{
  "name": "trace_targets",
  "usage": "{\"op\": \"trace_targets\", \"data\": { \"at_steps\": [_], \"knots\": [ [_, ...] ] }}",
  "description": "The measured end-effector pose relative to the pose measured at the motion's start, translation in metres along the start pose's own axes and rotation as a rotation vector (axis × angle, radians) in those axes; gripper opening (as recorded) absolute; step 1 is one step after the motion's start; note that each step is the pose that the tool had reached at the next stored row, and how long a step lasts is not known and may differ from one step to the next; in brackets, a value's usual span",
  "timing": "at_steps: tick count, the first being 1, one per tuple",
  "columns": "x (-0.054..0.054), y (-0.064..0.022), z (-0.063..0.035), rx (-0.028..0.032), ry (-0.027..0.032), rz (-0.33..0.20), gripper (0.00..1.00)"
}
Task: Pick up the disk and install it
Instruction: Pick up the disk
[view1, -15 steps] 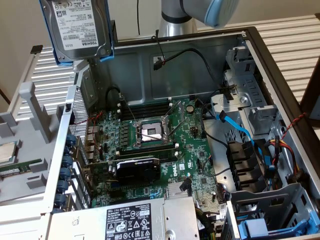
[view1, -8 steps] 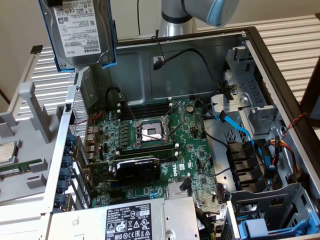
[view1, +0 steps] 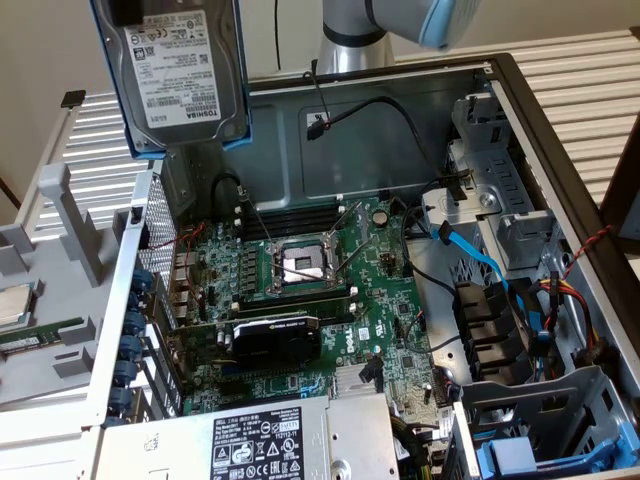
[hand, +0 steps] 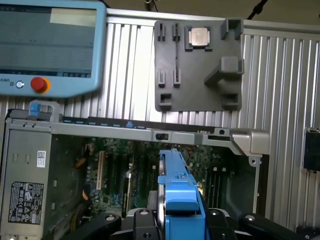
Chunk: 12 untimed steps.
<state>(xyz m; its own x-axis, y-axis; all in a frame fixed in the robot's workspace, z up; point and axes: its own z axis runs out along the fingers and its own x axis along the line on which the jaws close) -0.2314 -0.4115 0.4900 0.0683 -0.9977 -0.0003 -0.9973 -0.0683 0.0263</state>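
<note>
The disk (view1: 180, 75), a silver-grey drive with a white barcode label in a bright blue carrier, hangs in the air above the far corner of the open computer case (view1: 330, 150), at the exterior view's left. The wrist view looks along its edge: the blue carrier of the disk (hand: 177, 185) points down toward the motherboard. My gripper (hand: 182, 222) is shut on the disk, a black finger (hand: 142, 220) pressing on each side of the carrier. The arm's grey column (view1: 350, 40) rises behind the case.
Inside the case lie the motherboard (view1: 300, 290) with an open processor socket (view1: 300, 265), loose black and blue cables, and the labelled power-supply box (view1: 270, 445). Drive bays (view1: 530, 440) sit at the exterior view's right. A grey fixture (hand: 197, 65) holds a processor chip (hand: 198, 36); a teach pendant (hand: 50, 47) lies nearby.
</note>
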Motion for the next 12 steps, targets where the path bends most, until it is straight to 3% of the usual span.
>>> {"op": "trace_targets", "data": {
  "at_steps": [12],
  "knots": [
    [0.030, -0.0225, -0.0006, -0.0051, -0.0111, 0.000, 0.37]
  ]
}}
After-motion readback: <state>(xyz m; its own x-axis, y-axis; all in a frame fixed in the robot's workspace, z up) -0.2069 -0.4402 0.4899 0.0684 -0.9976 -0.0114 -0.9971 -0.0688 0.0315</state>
